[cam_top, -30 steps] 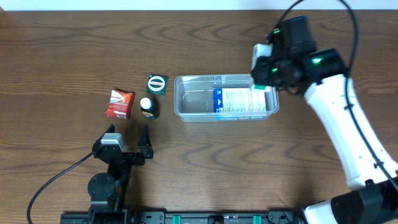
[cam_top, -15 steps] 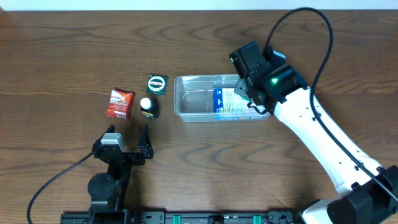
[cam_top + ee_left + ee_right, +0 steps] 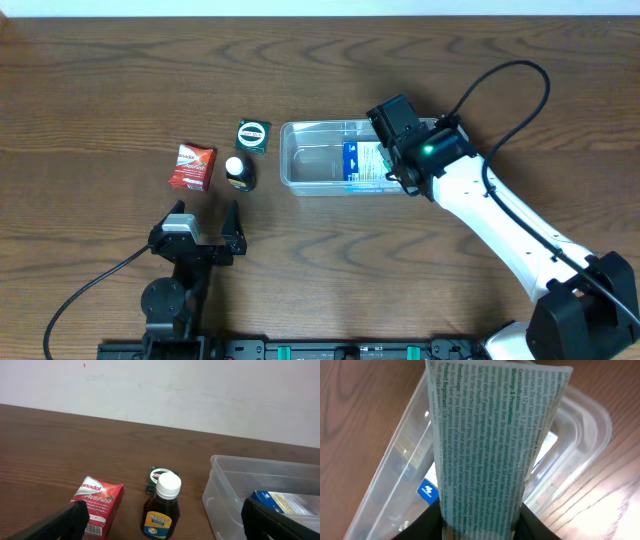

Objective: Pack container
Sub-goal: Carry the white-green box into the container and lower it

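The clear plastic container (image 3: pixel 315 160) sits mid-table and holds a blue and white box (image 3: pixel 360 163); it also shows in the left wrist view (image 3: pixel 227 490) and the right wrist view (image 3: pixel 395 475). My right gripper (image 3: pixel 397 140) is over the container's right end, shut on a white box with green print (image 3: pixel 492 445). My left gripper (image 3: pixel 205 225) is open and empty near the front edge. A red box (image 3: pixel 192 166), a dark syrup bottle (image 3: pixel 239 172) and a small green box (image 3: pixel 253 135) lie left of the container.
In the left wrist view the red box (image 3: pixel 97 505), the bottle (image 3: pixel 162 505) and the green box (image 3: pixel 156 476) lie just ahead of my left fingers. A white wall runs behind the table's far edge.
My right arm has swung left and down from beside the container's right end to over the container, carrying the white box. The left arm has not moved.
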`<action>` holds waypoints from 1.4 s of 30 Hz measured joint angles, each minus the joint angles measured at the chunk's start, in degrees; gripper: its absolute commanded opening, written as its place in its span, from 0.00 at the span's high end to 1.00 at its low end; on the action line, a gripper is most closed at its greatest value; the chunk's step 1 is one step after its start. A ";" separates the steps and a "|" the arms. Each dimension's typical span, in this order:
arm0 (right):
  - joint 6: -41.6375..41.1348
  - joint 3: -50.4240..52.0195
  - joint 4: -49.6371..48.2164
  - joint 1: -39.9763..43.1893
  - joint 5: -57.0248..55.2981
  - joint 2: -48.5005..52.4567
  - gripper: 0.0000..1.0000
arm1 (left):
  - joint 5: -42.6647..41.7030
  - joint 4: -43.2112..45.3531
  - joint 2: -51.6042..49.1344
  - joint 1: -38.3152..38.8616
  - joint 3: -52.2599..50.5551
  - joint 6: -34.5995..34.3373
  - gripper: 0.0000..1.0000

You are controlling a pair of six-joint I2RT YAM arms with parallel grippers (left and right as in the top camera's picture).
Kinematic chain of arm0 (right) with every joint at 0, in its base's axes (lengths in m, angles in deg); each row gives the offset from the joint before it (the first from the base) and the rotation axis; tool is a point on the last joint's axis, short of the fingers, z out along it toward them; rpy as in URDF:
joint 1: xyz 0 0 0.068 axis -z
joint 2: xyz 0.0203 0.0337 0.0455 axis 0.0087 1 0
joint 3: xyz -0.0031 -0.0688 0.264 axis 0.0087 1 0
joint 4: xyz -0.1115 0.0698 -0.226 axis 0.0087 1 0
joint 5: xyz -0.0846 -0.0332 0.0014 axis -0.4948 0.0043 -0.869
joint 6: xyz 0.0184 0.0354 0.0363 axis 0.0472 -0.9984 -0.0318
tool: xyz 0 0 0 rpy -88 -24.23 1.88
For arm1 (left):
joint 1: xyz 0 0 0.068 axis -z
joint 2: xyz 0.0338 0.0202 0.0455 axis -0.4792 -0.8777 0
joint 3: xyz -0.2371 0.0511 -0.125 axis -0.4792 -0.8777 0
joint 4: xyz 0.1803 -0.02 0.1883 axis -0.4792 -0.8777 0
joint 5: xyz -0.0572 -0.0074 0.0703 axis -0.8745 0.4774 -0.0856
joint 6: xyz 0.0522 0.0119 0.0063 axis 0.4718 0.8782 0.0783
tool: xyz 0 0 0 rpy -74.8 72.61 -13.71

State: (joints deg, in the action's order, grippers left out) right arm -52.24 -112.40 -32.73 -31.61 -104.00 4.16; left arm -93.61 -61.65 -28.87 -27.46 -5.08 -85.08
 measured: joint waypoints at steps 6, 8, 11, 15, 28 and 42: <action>-8.55 0.35 -0.07 -0.76 0.68 0.00 0.61 | 0.00 0.00 0.00 0.00 0.00 0.00 0.02; -10.82 0.57 -0.15 -1.22 0.83 0.00 0.61 | 0.00 0.00 0.00 0.00 0.00 0.00 0.02; -13.51 0.70 -0.44 -2.10 0.98 0.07 0.61 | 0.00 0.00 0.00 0.00 0.00 -0.02 0.02; -15.65 0.70 -1.11 -2.78 0.96 1.03 0.60 | 0.00 0.00 0.00 0.00 0.00 0.00 0.02; -19.19 0.63 -3.82 -2.80 -0.11 5.35 0.60 | 0.00 0.00 0.00 0.00 0.00 0.00 0.02; -19.65 0.68 -3.76 -2.14 -1.42 6.47 0.39 | 0.00 0.00 0.00 0.00 0.00 -0.02 0.02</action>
State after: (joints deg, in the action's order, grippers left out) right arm -71.89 -111.72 -36.49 -33.76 -105.43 10.63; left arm -93.61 -61.65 -28.87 -27.46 -5.08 -85.10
